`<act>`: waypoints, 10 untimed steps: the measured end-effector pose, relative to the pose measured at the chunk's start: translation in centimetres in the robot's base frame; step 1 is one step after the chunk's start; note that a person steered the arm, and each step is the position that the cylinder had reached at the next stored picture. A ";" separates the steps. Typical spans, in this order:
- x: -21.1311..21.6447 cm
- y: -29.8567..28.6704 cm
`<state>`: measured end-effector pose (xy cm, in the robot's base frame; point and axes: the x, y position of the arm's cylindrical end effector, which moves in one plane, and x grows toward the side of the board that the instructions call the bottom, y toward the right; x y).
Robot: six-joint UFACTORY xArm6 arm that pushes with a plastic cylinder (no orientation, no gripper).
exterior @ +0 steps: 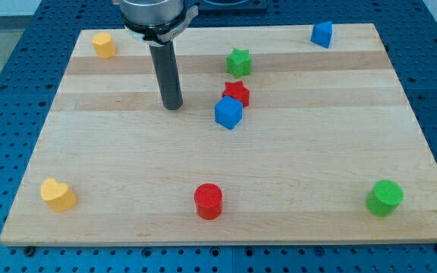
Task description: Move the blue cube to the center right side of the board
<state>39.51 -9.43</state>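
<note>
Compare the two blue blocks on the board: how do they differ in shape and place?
The blue cube is a plain cube near the middle, touching the red star; the other blue block, an irregular shape, stands alone near the view's top right. My tip is left of the cube, far from the other. Both are blue.

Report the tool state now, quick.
My tip: bare rod, nothing to open or close, holding nothing; it stands apart from the blue cube, on that cube's left in the view.
</note>
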 end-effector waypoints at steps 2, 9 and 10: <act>1.0 2.6; 5.4 9.6; 5.4 10.6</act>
<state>44.90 1.22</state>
